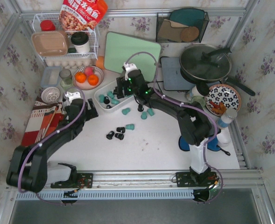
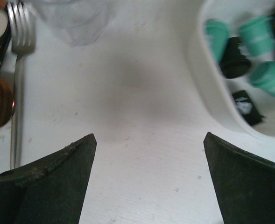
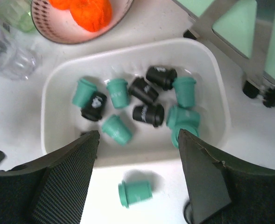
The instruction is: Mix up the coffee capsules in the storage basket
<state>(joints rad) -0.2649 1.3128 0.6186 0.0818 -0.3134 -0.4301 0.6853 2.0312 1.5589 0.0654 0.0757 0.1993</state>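
**Storage basket** [image 3: 128,60]: white plastic tub, set on the counter [image 1: 156,144] left of centre, toward the far side.

**Coffee capsules** [image 3: 117,92]: about ten, teal and black, are jumbled together inside the basket. More are scattered on the counter near and right of it, and one teal capsule [image 3: 135,192] is laid on its side just beside the near wall.

**Right tool** [image 3: 138,135]: held above the basket's near edge, jaws parted, nothing gripped.

**Left tool** [image 2: 149,135]: held over bare counter just left of the basket, jaws spread wide, empty.

**Bowl of oranges** [image 3: 81,14]: placed just beyond the basket's far wall.
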